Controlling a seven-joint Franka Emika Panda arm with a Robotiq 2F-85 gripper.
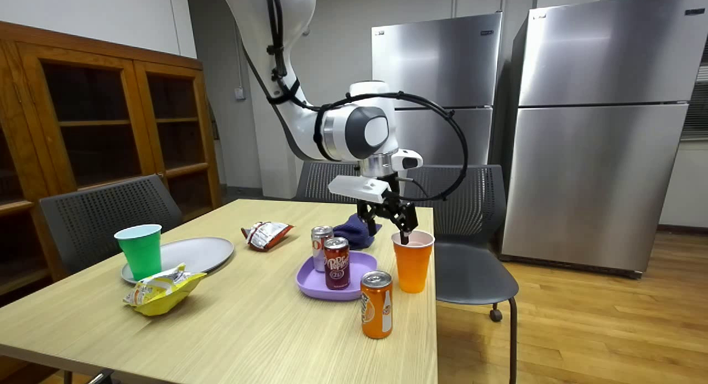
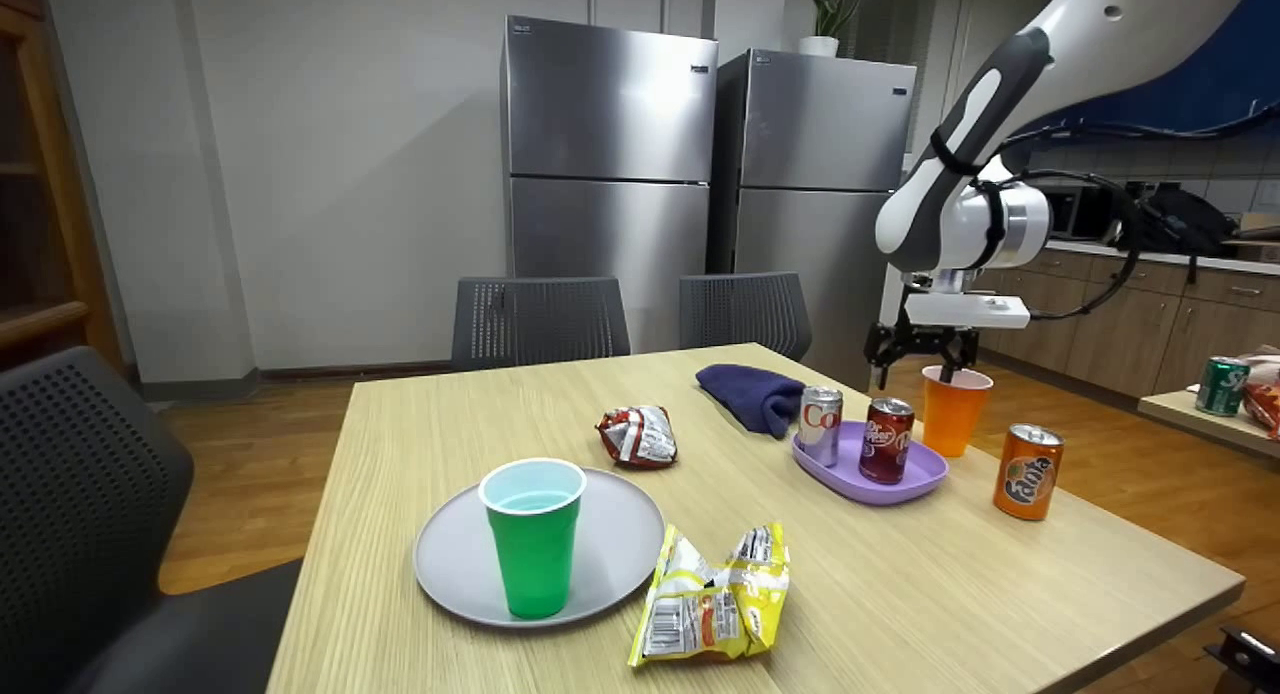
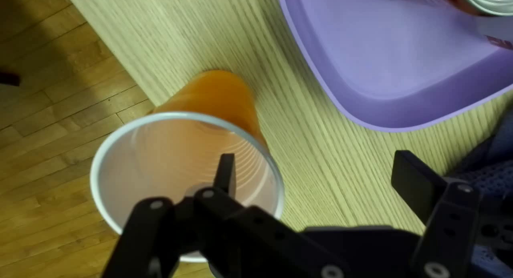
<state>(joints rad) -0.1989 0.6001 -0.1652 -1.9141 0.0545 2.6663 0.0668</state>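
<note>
1. Your gripper [image 3: 316, 166] stands spread, one finger over the open orange cup [image 1: 414, 270].
2. The cup stands upright near the table's [image 1: 249, 328] edge.
3. Straddle its rim squarely before closing lightly; the wall probably flexes.

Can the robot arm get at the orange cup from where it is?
Likely yes: the end effector is open, with one finger at the mouth of the orange cup and the other outside; nothing visible blocks the way.
</note>
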